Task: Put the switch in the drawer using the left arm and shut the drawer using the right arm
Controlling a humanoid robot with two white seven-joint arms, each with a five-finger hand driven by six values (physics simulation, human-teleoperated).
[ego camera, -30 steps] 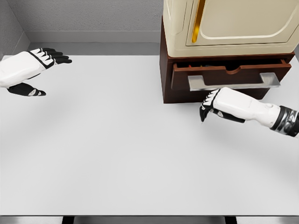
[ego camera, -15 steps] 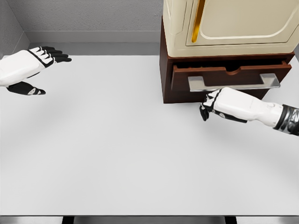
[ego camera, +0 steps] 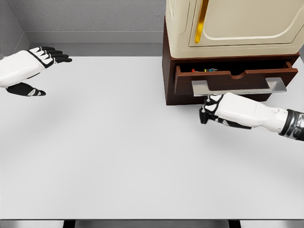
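Cream cabinet above a white table

A glossy cream-coloured cabinet (ego camera: 247,23) with a gold vertical handle (ego camera: 202,21), possibly brass, stands at the far right of the plain white tabletop (ego camera: 118,152).

Dark reddish-brown drawer (ego camera: 223,76) with silver handle (ego camera: 240,85), cream cabinet (ego camera: 232,23), plain white table (ego camera: 114,156).

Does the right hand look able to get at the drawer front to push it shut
Probably yes. The right hand, fingers curled, sits just below the metal handle of the open drawer, with nothing between them. The left hand hangs far off at the table's other side.
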